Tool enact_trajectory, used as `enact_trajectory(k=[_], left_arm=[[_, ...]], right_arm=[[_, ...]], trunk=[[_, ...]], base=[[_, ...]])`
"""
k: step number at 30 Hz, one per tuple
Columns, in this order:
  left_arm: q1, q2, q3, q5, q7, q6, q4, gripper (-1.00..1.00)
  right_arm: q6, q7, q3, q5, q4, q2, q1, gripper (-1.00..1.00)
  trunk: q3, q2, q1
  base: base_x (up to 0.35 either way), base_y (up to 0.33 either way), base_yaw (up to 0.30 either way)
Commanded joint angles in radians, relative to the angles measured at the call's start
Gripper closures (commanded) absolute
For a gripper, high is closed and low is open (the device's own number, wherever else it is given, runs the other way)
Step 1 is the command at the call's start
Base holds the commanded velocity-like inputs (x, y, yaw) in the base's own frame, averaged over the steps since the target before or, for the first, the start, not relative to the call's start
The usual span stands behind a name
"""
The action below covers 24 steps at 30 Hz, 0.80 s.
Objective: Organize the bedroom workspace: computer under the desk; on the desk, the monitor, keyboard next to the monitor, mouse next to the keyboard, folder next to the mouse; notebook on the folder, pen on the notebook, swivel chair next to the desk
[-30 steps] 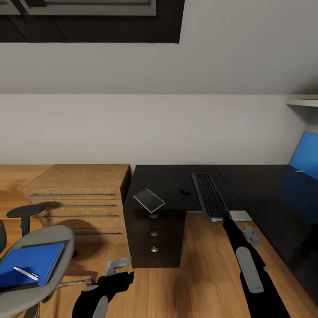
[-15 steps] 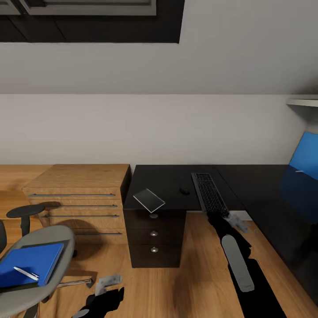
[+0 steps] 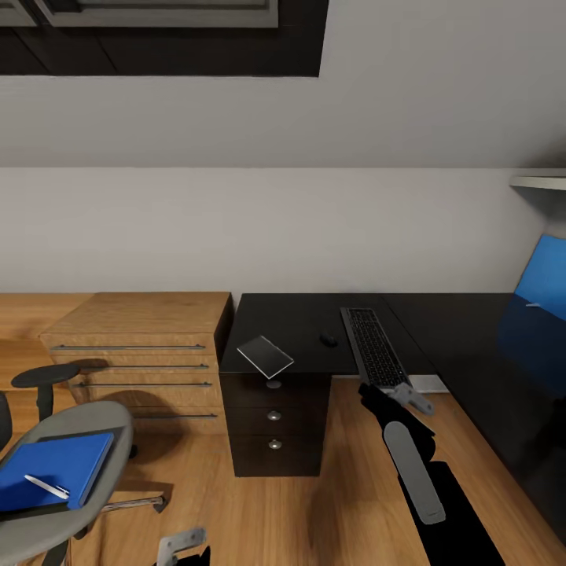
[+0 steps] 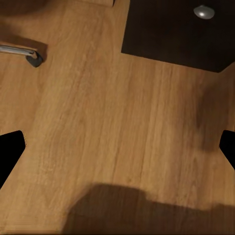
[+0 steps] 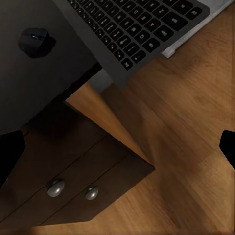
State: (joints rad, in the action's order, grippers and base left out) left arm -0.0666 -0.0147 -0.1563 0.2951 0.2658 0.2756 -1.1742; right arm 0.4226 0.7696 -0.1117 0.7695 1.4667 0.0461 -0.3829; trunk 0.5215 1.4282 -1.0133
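Note:
The keyboard [image 3: 373, 344] lies on the black desk [image 3: 295, 318], its near end sticking out over the front edge; its keys also show in the right wrist view [image 5: 132, 24]. The mouse [image 3: 328, 339] sits just left of it. The grey notebook [image 3: 265, 355] rests at the desk's front edge. The blue folder [image 3: 53, 465] lies on the swivel chair [image 3: 110, 424] with the pen [image 3: 45, 486] on top. My right gripper [image 3: 374, 391] hangs open just below the keyboard's near end, holding nothing. My left gripper [image 4: 117, 147] is open over bare floor. The monitor is partly in view at the far right; the computer is out of view.
A light wooden chest [image 3: 141, 346] with bar handles stands left of the desk's drawer unit [image 3: 273, 424]. The monitor with its blue screen stands at the far right on the desk's long wing. Plank floor [image 3: 354, 487] lies open between the drawers and that wing.
My right arm has shifted left at the keyboard's near end. My left arm has sunk toward the picture's bottom edge. The keyboard, notebook and chair have not moved.

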Motion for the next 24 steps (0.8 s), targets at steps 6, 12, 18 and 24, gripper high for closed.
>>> enact_trajectory(k=[6, 12, 18, 24], left_arm=[[0.0, 0.01, -0.002, 0.01, 0.009, -0.004, 0.019, -1.0], [-0.001, 0.013, -0.003, 0.009, 0.009, -0.063, 0.047, -1.0], [-0.001, 0.013, -0.003, 0.009, 0.009, -0.1, 0.053, -1.0], [-0.001, 0.012, -0.003, 0.009, 0.011, -0.113, 0.069, -1.0]], right_arm=[[0.005, 0.009, -0.003, 0.005, -0.007, 0.0, 0.0, -1.0], [0.004, 0.008, -0.023, -0.001, -0.028, -0.001, 0.001, -1.0], [0.004, 0.006, -0.064, -0.028, -0.033, -0.002, 0.001, -1.0], [0.004, 0.004, -0.099, -0.076, -0.057, -0.002, 0.001, -1.0]], trunk=[[0.001, 0.001, 0.0], [0.001, 0.001, 0.0], [0.001, 0.001, 0.0], [0.001, 0.001, 0.0]], base=[[0.0, 0.0, 0.0], [0.0, 0.0, 0.113], [0.0, 0.0, 0.225], [0.0, 0.0, 0.245]])
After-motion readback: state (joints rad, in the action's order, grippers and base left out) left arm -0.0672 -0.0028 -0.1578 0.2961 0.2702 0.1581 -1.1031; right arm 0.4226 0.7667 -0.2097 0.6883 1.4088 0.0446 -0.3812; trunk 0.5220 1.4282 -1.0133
